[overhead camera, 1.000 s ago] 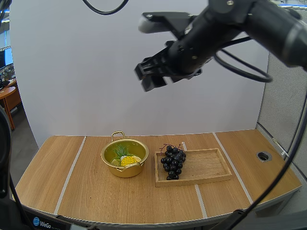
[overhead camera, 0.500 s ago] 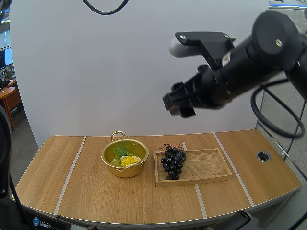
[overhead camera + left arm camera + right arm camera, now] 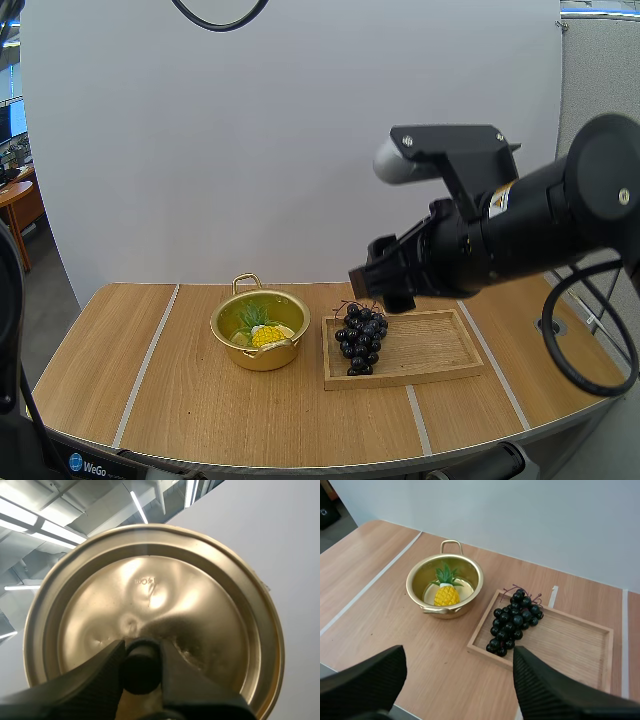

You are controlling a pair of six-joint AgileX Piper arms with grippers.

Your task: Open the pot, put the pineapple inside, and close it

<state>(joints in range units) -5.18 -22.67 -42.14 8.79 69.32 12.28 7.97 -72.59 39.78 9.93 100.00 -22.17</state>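
A gold pot (image 3: 228, 337) stands open on the table, and the yellow pineapple (image 3: 266, 335) with green leaves lies inside it. The right wrist view looks down on the same pot (image 3: 415, 577) and pineapple (image 3: 446, 594). My right gripper (image 3: 380, 288) hangs above the table, over the near left end of the tray, with its fingers spread wide (image 3: 459, 652) and nothing between them. The gold lid (image 3: 200, 605) is seen from its top side, held up in the air by my left gripper (image 3: 141, 666), which is shut on its black knob.
A wooden tray (image 3: 440, 345) sits right of the pot with a bunch of dark grapes (image 3: 361, 338) on its left end; the right wrist view shows tray (image 3: 570, 640) and grapes (image 3: 514, 620) too. Bare wooden table (image 3: 180, 400) lies in front.
My right arm has swung down and to the right, from high above the pot to just above the tray and grapes. Pot, pineapple and grapes have stayed put.
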